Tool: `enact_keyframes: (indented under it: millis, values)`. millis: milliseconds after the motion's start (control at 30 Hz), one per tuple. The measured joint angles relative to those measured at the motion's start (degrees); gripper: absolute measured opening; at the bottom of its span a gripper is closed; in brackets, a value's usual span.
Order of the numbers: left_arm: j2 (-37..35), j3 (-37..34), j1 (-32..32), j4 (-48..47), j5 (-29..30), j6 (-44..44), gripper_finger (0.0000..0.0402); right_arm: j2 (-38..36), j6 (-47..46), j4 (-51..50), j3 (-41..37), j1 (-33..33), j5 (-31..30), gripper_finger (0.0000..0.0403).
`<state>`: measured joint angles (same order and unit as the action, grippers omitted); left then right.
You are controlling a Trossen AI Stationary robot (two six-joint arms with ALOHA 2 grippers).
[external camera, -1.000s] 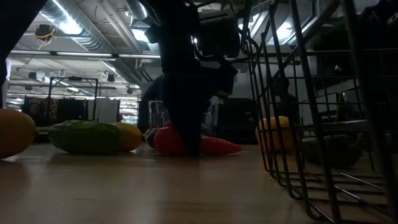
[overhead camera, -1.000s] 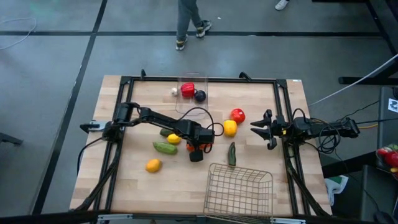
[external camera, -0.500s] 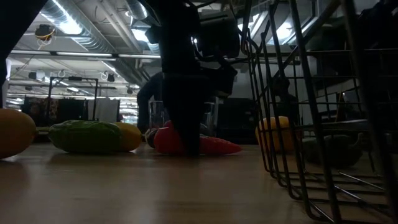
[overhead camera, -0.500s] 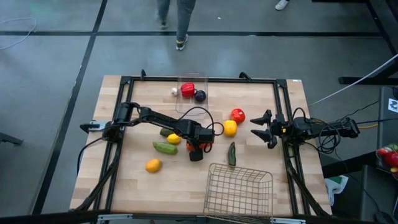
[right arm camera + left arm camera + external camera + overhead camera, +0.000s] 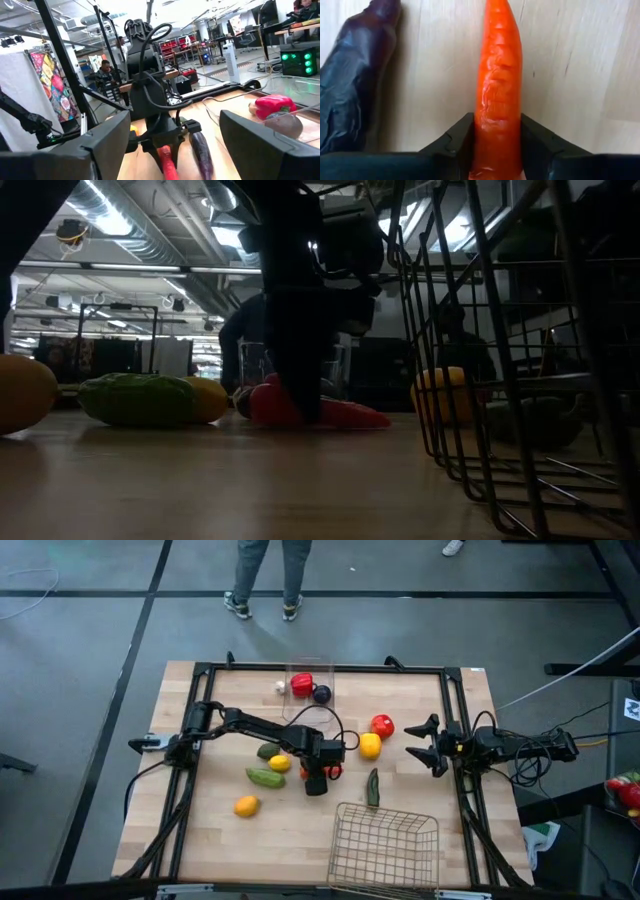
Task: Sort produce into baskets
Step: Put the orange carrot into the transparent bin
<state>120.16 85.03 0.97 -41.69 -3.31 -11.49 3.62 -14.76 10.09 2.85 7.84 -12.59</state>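
Observation:
An orange carrot (image 5: 497, 75) lies on the wooden table near its middle, and my left gripper (image 5: 316, 780) stands over it, shut on it. A dark purple long vegetable (image 5: 355, 80) lies beside the carrot, untouched. My right gripper (image 5: 410, 740) hangs open at the table's right side, clear of everything. The clear bin (image 5: 308, 690) at the far middle holds a red pepper (image 5: 302, 684) and a dark plum (image 5: 321, 694). The wire basket (image 5: 385, 845) stands at the near edge. My left gripper pinches the carrot's thick part (image 5: 497, 142) between its two fingers (image 5: 455, 145). The fingers come from above, pointing steeply down, and lie across the carrot. In the low view the carrot (image 5: 345, 415) still rests on the table, its tip pointing away from the fingers.
Loose produce lies around: a red tomato (image 5: 382, 725), a yellow fruit (image 5: 370, 745), a lemon (image 5: 280, 763), a green cucumber (image 5: 265, 777) and an orange fruit (image 5: 246, 805). A person's legs (image 5: 265, 575) stand beyond the far edge.
My left gripper has closed its fingers onto the carrot, staying over the same spot. My right gripper has opened its fingers where it hangs. The person beyond the far edge has walked toward the left.

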Motion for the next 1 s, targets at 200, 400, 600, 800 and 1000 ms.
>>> enact_keyframes:
  millis: [200,400,600,800,1000]
  values:
    - [-1.6,0.0,-0.5,-0.1,-1.4,0.0,0.0134,0.0,0.0,0.0,0.1,0.0,-1.4,0.0305]
    - [-6.3,0.1,-1.0,0.0,-2.4,0.0,0.0141,0.0,0.0,0.0,0.2,0.0,-1.4,0.0305]
    - [-12.6,0.1,-4.0,0.3,-1.7,0.1,0.013,0.0,0.0,0.0,0.2,0.0,-1.5,0.0305]
    - [-17.6,0.1,-9.6,0.5,3.0,3.6,0.0144,0.0,0.0,0.0,0.3,0.0,-1.5,0.0305]
    - [-18.9,0.1,-17.0,1.3,7.1,9.0,0.0148,0.0,0.0,0.0,0.3,0.0,-1.6,0.0305]
